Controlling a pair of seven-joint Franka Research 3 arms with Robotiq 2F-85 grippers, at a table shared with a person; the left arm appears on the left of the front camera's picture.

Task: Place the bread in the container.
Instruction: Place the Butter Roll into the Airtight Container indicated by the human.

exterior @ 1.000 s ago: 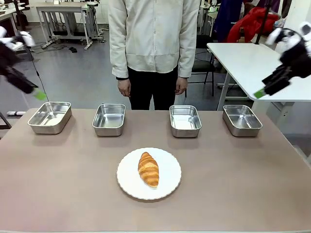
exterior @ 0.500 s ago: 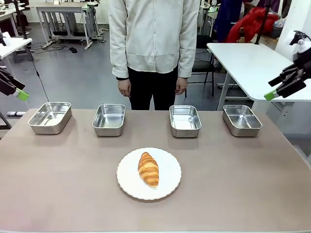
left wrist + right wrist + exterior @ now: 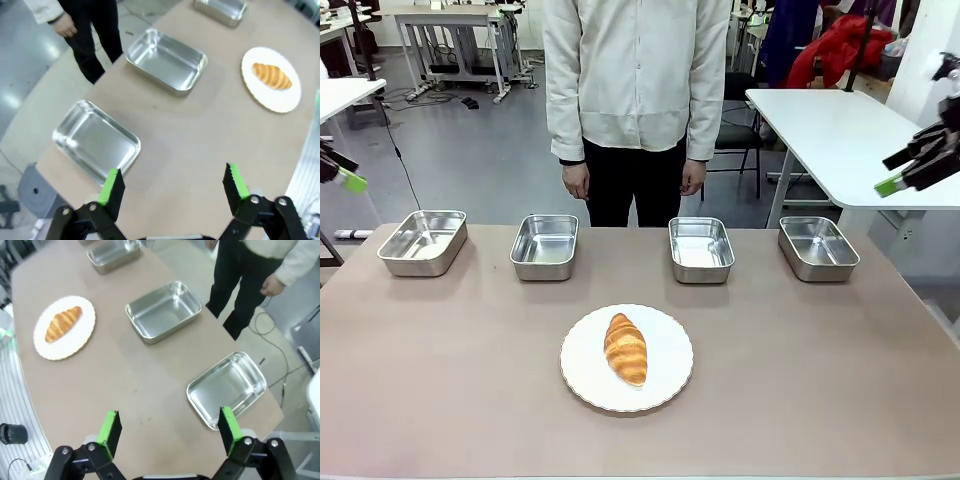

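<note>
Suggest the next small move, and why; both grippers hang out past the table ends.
Probably swing the right gripper in and down over the croissant: its jaws stand open and empty, off the right end of the table, and the croissant lies untouched on the white plate.

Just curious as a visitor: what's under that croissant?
A round white plate sits under the croissant, on the table. The patch of plate directly beneath it is covered, so unseen.

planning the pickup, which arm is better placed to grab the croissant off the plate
Near toss-up, leaning right. The right claw and left claw are both open and raised beyond the ends of the table; the croissant lies on the plate mid-table. The right claw sits slightly further in.
</note>
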